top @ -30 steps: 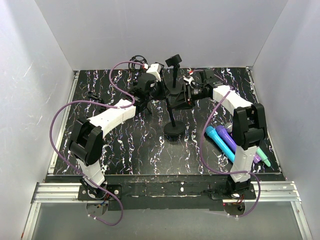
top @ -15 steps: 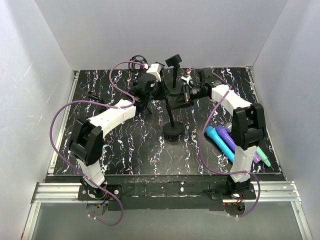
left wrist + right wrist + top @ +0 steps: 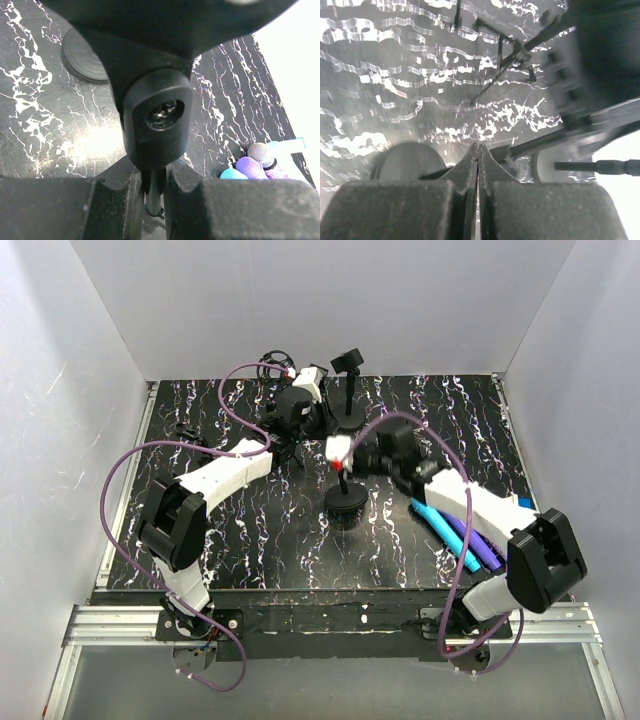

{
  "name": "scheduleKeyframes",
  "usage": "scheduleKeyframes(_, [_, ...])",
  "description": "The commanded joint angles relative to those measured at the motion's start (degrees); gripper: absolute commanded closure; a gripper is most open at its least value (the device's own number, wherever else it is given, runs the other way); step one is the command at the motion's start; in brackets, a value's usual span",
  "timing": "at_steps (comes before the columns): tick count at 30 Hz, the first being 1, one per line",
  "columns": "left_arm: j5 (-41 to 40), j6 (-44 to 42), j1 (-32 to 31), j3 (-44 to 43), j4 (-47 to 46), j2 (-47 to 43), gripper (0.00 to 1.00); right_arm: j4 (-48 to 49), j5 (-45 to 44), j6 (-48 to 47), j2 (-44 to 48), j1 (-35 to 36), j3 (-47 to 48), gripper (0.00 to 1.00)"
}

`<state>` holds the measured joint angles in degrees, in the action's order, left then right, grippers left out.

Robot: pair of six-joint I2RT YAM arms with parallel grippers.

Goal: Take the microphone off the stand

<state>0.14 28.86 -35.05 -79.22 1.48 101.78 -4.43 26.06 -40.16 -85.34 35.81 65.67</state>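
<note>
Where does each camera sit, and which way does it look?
Top: fixed above and behind the arms, looking down on the table; left arm and right arm show whole.
Left wrist: on the left arm, looking along its fingers, shut on a stand pole, toward the mics.
Right wrist: on the right arm, looking low over the table past its shut fingers.
Shared: top and left wrist both show the mics.
</note>
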Motion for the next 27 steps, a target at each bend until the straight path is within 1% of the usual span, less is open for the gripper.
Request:
scheduleKeyframes(1, [0.83,1.99,-0.64,0.03,-1.12,-1.76,1.0,36.36,-5.32,-28.13,2.55,0.31,-16.7,0.99])
scheduleKeyframes(3, [1.0,2.16,-0.55,0.03,-1.12,-1.76,1.0,38.35,-9.43,-23.84,2.72,0.31,-16.54,0.99])
scheduleKeyframes(4, [0.91,2.08,-0.64,0.12,-1.12,-1.76,1.0,36.7,-10.5,-21.3,3.25,0.31,-15.67,0.99])
scheduleKeyframes(5, [0.91,2.34,-0.64,0.21,-1.12,-1.67,1.0,32.85,-12.42,-18.23,3.69,0.22,-13.92,0.97])
scheduleKeyframes(6, [0.91,2.34,-0.55,0.21,-1.12,-1.76,1.0,27.94,-13.66,-14.72,4.04,0.05,-11.64,0.89])
scheduleKeyframes(8, [0.91,2.51,-0.64,0.56,-1.04,-1.85,1.0,18.1,-15.07,-4.54,4.22,-0.74,-6.55,0.74])
scheduleKeyframes(9, [1.0,2.6,-0.64,0.47,-1.12,-1.85,1.0,14.22,-15.08,1.6,4.13,-1.27,-4.08,0.64])
scheduleKeyframes(10, [0.91,2.69,-0.64,0.64,-1.12,-1.67,1.0,10.35,-14.99,7.84,3.78,-1.97,-2.14,0.57])
scheduleKeyframes(11, [0.91,2.69,-0.64,0.65,-1.12,-1.76,1.0,6.57,-15.51,12.95,3.34,-2.5,0.05,0.45])
scheduleKeyframes(12, [0.83,2.69,-0.64,0.56,-1.12,-1.76,1.0,4.53,-15.69,18.92,2.82,-3.02,1.64,0.28])
scheduleKeyframes(14, [1.0,2.78,-0.64,0.56,-1.12,-1.67,1.0,-2.05,-14.03,27.46,1.5,-4.17,4.37,0.2])
scheduleKeyframes(16, [0.91,2.78,-0.64,0.56,-1.12,-1.58,1.0,-5.67,-12.89,34.24,0.09,-5.04,6.48,0.2])
scheduleKeyframes(19, [1.0,2.78,-0.64,0.38,-1.12,-1.67,1.0,-6.65,-8.68,41.11,-1.49,-6.28,6.66,0.23])
scheduleKeyframes(27, [0.91,2.78,-0.64,0.82,-1.12,-2.02,1.0,-8.23,-6.03,45.08,-6.06,-7.59,9.21,0.26])
